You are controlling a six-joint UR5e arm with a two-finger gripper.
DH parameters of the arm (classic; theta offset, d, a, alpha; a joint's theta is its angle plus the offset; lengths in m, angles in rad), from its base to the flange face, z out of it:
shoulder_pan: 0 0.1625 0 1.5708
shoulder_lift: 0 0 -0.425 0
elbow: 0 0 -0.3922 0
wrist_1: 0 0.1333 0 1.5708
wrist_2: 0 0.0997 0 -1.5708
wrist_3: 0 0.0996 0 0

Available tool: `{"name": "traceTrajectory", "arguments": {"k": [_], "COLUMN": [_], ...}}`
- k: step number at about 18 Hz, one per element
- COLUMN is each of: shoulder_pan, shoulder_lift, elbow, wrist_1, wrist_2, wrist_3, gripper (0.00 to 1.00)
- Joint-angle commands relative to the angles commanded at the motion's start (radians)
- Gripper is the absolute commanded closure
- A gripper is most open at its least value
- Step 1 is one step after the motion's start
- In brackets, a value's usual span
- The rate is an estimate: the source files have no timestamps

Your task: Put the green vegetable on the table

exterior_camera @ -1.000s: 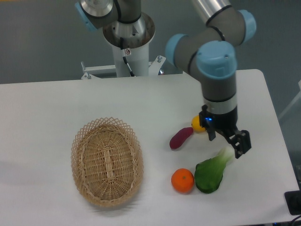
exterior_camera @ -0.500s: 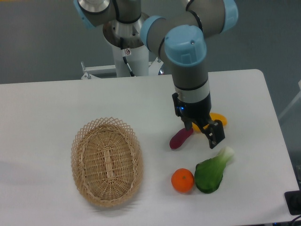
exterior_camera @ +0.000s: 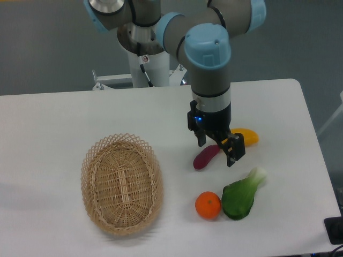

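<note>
The green vegetable (exterior_camera: pixel 241 194), dark leaves at the near end and a pale stalk pointing up-right, lies flat on the white table (exterior_camera: pixel 64 123) at the front right. My gripper (exterior_camera: pixel 217 150) hangs open above the purple piece, up and to the left of the vegetable, with nothing between its fingers. The vegetable's leafy end touches the orange fruit.
A round orange fruit (exterior_camera: pixel 208 205) lies left of the vegetable. A purple eggplant-like piece (exterior_camera: pixel 206 157) is under the gripper, and a yellow-orange piece (exterior_camera: pixel 245 136) is to its right. An oval wicker basket (exterior_camera: pixel 121 183) stands at the front left.
The arm has swung left and back, away from the green vegetable, which stays lying on the table. The gripper stays open.
</note>
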Motion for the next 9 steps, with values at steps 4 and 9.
{"name": "traceTrajectory", "arguments": {"k": [4,9], "shoulder_pan": [0.025,0.043], "shoulder_lift": [-0.012,-0.02], "elbow": [0.002,0.029], "wrist_1": [0.035,0.042], "wrist_2": [-0.011,-0.009], "wrist_3": [-0.032,-0.055], "gripper": [0.0,0.0]}}
